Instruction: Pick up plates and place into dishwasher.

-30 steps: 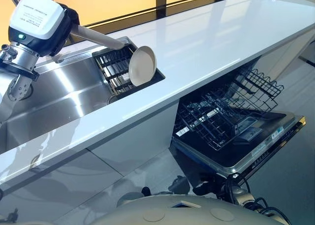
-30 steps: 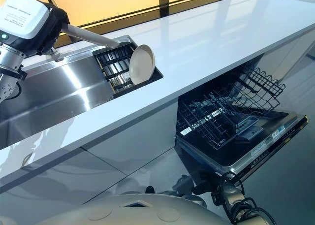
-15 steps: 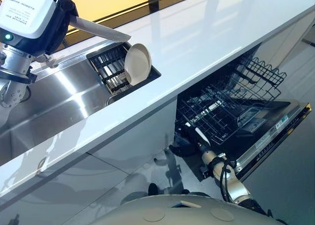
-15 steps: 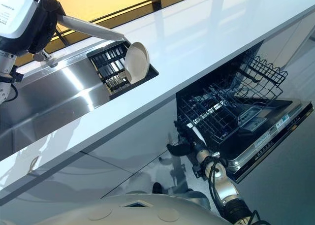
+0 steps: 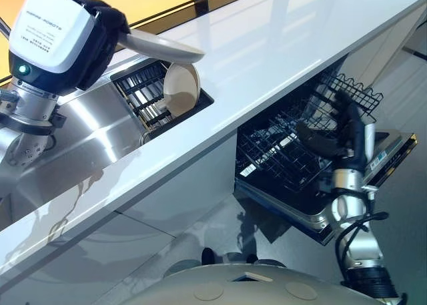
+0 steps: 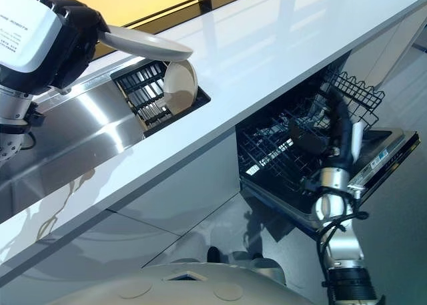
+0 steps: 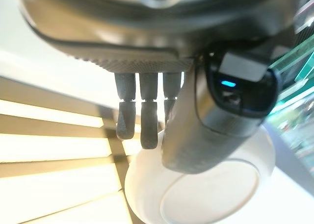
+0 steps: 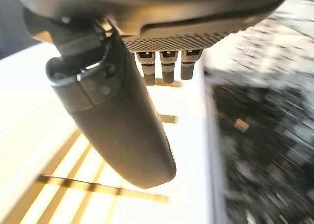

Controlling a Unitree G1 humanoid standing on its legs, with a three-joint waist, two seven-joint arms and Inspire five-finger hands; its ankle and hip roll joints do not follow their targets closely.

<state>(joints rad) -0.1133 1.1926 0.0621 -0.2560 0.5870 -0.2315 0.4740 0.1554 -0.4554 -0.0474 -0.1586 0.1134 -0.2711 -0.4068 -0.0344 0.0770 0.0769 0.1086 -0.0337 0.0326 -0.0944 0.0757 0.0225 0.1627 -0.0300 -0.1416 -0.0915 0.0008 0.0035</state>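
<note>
A cream plate (image 5: 163,46) lies nearly flat, its rim pointing away from the left hand (image 5: 100,35), whose fingers and thumb pinch its near edge. Below that hand, a second plate (image 5: 181,89) stands on edge in the sink rack (image 5: 143,95), set into the bench (image 5: 280,45). The right hand (image 5: 333,128), fingers straight and holding nothing, hangs over the dishwasher rack (image 5: 280,155).

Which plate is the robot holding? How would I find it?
Find the steel sink set in the long white counter. Above its black rack, the left hand grips a cream plate held flat, unlike the other plate standing on edge in the rack.
</note>
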